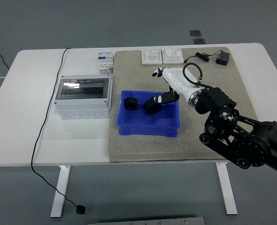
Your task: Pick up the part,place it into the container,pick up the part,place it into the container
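A blue container was set on a grey mat that covered the right half of the white counter, toward the mat's left edge. Two black parts were seen inside it: one part lay free near the container's far left corner, and a second part sat near the middle of the far wall. The right robot hand, white with dark fingertips, was held over the container's far right corner, its arm entering from the counter's right front corner. Its fingers appeared loosened and extended toward the second part, perhaps just touching it, though a grip could not be confirmed at this size. A grey enclosure with a clear lid stood left of the mat, just beside the container. Two white switch plates were laid along the mat's far edge, a small breaker at its far left corner, and a black adapter with cable at its far right corner.
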You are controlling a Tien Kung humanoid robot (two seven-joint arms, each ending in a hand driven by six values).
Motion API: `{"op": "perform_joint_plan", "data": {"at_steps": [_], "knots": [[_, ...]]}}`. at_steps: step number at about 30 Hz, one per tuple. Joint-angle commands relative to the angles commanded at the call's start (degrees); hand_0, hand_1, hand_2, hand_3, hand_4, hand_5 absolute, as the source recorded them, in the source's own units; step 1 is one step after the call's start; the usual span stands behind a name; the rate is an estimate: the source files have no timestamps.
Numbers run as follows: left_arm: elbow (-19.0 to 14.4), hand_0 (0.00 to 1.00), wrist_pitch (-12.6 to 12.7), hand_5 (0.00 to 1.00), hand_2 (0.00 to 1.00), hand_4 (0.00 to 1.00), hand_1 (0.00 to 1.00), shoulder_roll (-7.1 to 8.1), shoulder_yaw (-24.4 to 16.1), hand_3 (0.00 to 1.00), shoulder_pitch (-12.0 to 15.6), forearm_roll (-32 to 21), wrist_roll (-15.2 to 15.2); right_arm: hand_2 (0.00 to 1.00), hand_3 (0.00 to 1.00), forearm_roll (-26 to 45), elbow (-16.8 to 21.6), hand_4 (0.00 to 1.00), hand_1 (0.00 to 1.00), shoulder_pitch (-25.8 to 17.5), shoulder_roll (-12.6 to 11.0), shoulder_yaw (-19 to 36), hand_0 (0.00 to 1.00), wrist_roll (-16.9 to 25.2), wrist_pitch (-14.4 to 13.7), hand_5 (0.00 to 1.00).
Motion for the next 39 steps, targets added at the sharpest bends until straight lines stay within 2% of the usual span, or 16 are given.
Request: {"op": "perform_joint_plan", "data": {"at_steps": [1, 4, 6, 7, 12, 13, 15, 18, 19, 24, 25, 27, 33, 39], "knots": [[0.0, 0.732, 0.0, 0.482, 0.746, 0.676, 0.665, -0.04, 0.0, 0.602, 0.0, 0.0, 0.0, 0.703, 0.693, 0.8, 1.1, 0.873, 0.367, -1.0, -0.8, 1.2, 0.29, 0.8, -1.1, 0.364], [0.0, 0.732, 0.1, 0.482, 0.746, 0.676, 0.665, -0.17, 0.2, 0.602, 0.1, -0.5, -0.1, 0.703, 0.693, 4.9, 4.3, 0.873, 0.367, -4.3, -3.3, 5.2, 0.29, 4.3, -5.1, 0.364], [0.0, 0.732, 0.1, 0.482, 0.746, 0.676, 0.665, -0.26, 0.4, 0.602, 0.2, -0.9, -0.1, 0.703, 0.693, 9.2, 5.2, 0.873, 0.367, -6.9, -4.4, 8.7, 0.29, 7.7, -8.6, 0.364], [0.0, 0.732, 0.1, 0.481, 0.745, 0.676, 0.664, -0.31, 0.5, 0.601, 0.2, -1.0, -0.2, 0.66, 0.634, 11.4, 5.0, 0.848, 0.401, -8.4, -4.7, 10.5, 0.333, 9.6, -10.3, 0.402], [0.0, 0.732, 0.1, 0.481, 0.745, 0.676, 0.664, -0.58, 0.4, 0.601, 0.2, -0.9, -0.3, 0.66, 0.634, 22.4, 0.7, 0.848, 0.401, -15.8, -4.8, 19.0, 0.333, 19.2, -16.8, 0.402], [0.0, 0.731, 0.1, 0.482, 0.745, 0.675, 0.664, -0.62, 0.3, 0.6, 0.2, -0.8, -0.3, 0.648, 0.622, 24.8, 0.0, 0.859, 0.436, -17.3, -4.7, 20.5, 0.374, 21.1, -17.2, 0.41], [0.0, 0.731, 0.2, 0.482, 0.745, 0.675, 0.664, -0.69, 0.2, 0.6, 0.3, -0.7, -0.4, 0.648, 0.622, 28.6, -1.3, 0.859, 0.436, -19.7, -4.5, 22.5, 0.374, 24.0, -16.7, 0.41], [0.0, 0.731, 0.2, 0.482, 0.745, 0.675, 0.664, -0.74, 0.1, 0.6, 0.3, -0.6, -0.4, 0.648, 0.622, 35.1, -3.3, 0.859, 0.436, -23.9, -3.6, 24.0, 0.374, 29.1, -13.8, 0.41], [0.0, 0.731, 0.2, 0.483, 0.745, 0.675, 0.664, -0.74, 0.1, 0.601, 0.3, -0.6, -0.5, 0.652, 0.616, 36.9, -3.5, 0.846, 0.532, -24.9, -3.3, 24.2, 0.501, 30.4, -13.0, 0.449], [0.0, 0.731, 0.2, 0.483, 0.745, 0.675, 0.664, -0.74, 0.0, 0.601, 0.4, -0.4, -0.6, 0.652, 0.616, 47.8, -4.1, 0.846, 0.532, -29.2, -2.1, 24.1, 0.501, 37.3, -9.7, 0.449], [0.0, 0.731, 0.2, 0.484, 0.747, 0.672, 0.664, -0.74, -0.1, 0.6, 0.3, -0.3, -0.6, 0.661, 0.615, 49.5, -4.0, 0.847, 0.591, -29.3, -2.0, 24.1, 0.583, 38.2, -9.4, 0.499], [0.0, 0.731, 0.2, 0.484, 0.747, 0.672, 0.664, -0.74, -0.1, 0.6, 0.3, -0.1, -0.6, 0.661, 0.615, 54.3, -3.8, 0.847, 0.591, -29.4, -2.0, 24.1, 0.583, 40.3, -8.7, 0.499], [0.0, 0.731, 0.1, 0.485, 0.746, 0.671, 0.664, -0.74, -0.2, 0.6, 0.1, 0.1, -0.7, 0.667, 0.616, 67.0, -3.6, 0.845, 0.612, -29.6, -1.9, 24.1, 0.607, 42.0, -7.6, 0.5], [0.0, 0.73, 0.1, 0.486, 0.747, 0.667, 0.662, -0.74, -0.3, 0.599, 0.0, 0.4, -0.6, 0.668, 0.617, 75.8, -3.7, 0.841, 0.617, -29.5, -1.7, 23.8, 0.619, 42.1, -7.1, 0.516]]}}
